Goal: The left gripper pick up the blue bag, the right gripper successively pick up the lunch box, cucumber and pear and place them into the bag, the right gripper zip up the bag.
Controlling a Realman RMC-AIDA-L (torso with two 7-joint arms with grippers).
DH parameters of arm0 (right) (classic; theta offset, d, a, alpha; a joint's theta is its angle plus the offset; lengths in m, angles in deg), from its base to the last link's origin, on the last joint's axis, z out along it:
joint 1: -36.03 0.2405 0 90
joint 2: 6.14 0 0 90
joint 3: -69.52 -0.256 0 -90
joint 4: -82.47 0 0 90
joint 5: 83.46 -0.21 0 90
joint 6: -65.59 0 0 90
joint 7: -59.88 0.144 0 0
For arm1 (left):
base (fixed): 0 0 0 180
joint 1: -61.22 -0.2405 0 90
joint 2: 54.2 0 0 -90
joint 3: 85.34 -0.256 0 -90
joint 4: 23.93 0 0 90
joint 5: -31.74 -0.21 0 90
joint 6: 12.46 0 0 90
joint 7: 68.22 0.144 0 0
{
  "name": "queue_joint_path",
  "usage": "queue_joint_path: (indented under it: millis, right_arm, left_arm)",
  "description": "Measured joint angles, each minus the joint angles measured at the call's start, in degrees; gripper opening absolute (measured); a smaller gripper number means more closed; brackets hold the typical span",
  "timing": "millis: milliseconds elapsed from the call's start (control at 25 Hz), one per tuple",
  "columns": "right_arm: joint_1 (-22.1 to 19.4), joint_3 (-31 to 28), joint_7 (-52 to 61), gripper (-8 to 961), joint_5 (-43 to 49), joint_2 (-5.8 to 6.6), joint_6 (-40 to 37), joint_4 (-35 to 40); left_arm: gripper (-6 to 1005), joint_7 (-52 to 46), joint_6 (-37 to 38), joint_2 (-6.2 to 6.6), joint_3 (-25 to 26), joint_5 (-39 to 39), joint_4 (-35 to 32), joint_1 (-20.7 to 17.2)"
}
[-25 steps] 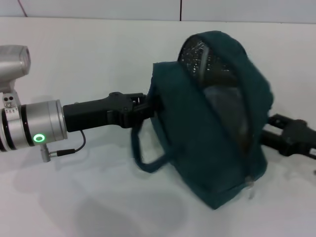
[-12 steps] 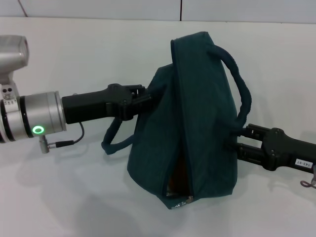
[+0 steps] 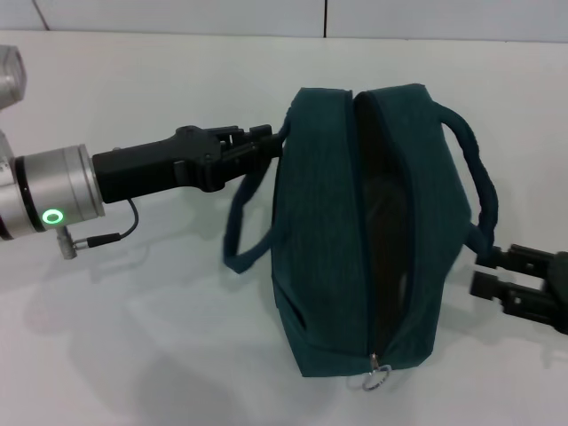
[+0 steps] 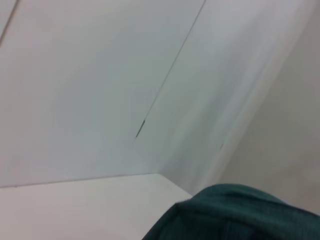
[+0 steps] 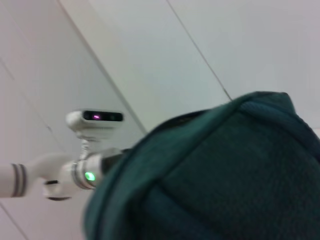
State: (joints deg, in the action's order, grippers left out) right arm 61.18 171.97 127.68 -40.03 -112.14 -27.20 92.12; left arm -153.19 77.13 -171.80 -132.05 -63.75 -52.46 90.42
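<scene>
The blue bag [image 3: 328, 231] is a dark teal fabric bag in the middle of the head view, with its zip line facing up. A ring zip pull [image 3: 376, 376] sits at its near end. My left gripper [image 3: 264, 142] reaches in from the left and is shut on the bag's far left edge, by the root of a hanging handle [image 3: 240, 240]. My right gripper [image 3: 482, 272] is low at the right, open, just off the bag's right side under the other handle [image 3: 475, 177]. The bag also shows in the left wrist view [image 4: 235, 215] and the right wrist view [image 5: 225, 175]. The lunch box, cucumber and pear are out of view.
The white table [image 3: 133, 337] lies under the bag, with a white wall behind. The right wrist view shows my left arm's silver wrist with its green ring [image 5: 90, 176] and a white wrist camera [image 5: 95, 119].
The bag has turned from tilted with its mouth gaping to lying with the zip line up. My right gripper has come off the bag and drawn back right. My left gripper moved slightly farther away.
</scene>
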Motion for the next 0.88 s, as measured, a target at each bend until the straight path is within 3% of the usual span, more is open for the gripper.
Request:
queue_joint_path:
  millis: [200, 400, 560, 720, 880]
  right_arm:
    - [-0.5, 0.2, 0.0, 576, 0.8, 1.86, -7.2, -1.3]
    - [0.5, 0.2, 0.6, 566, 4.6, 2.84, -5.9, -4.6]
    - [1.0, 0.1, 0.7, 539, 4.9, 2.36, -1.4, -5.4]
    - [3.9, 0.5, 2.1, 540, 6.0, 1.36, 1.4, -5.0]
    - [7.3, 0.7, 3.5, 540, 9.3, -0.44, 3.4, -5.0]
  left_arm:
    - [272, 0.0, 0.0, 0.06, 0.0, 0.3, 0.0, 0.1]
    - [271, -1.2, -0.1, 0.68, 0.0, 0.1, -0.1, 0.2]
    - [271, -2.4, -0.2, 1.61, 0.4, 0.4, -0.1, -1.6]
    - [271, -1.9, -0.2, 1.18, 0.9, 0.3, -0.2, -2.4]
    - [272, -1.7, -0.3, 0.72, 0.9, 0.2, -0.2, -2.2]
